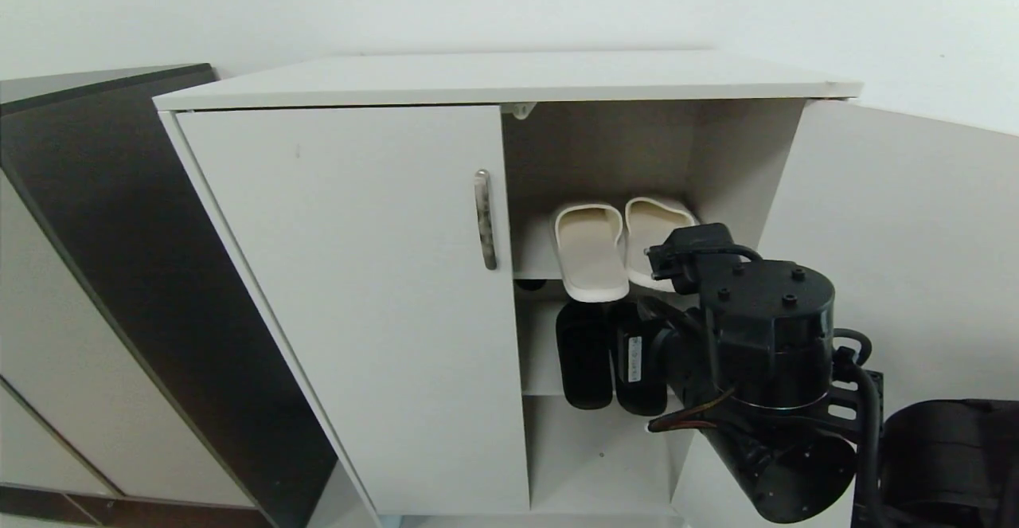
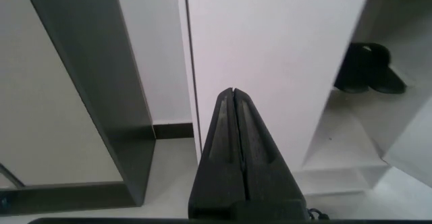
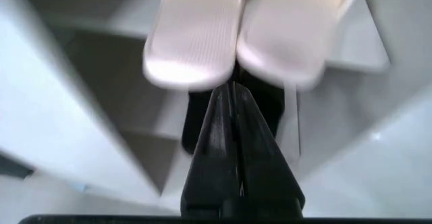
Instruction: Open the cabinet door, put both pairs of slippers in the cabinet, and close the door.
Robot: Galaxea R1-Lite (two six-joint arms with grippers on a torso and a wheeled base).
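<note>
Head view: slippers (image 1: pixel 589 253) in cabinet (image 1: pixel 509 78)

The cabinet (image 1: pixel 509 78) is white, its handle (image 1: pixel 484 221) silver, with cream slippers (image 1: pixel 593 253) and black slippers (image 1: pixel 585 357).

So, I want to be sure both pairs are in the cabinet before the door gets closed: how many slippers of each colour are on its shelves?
White slippers: 2
Black slippers: 2
Total: 4
</note>
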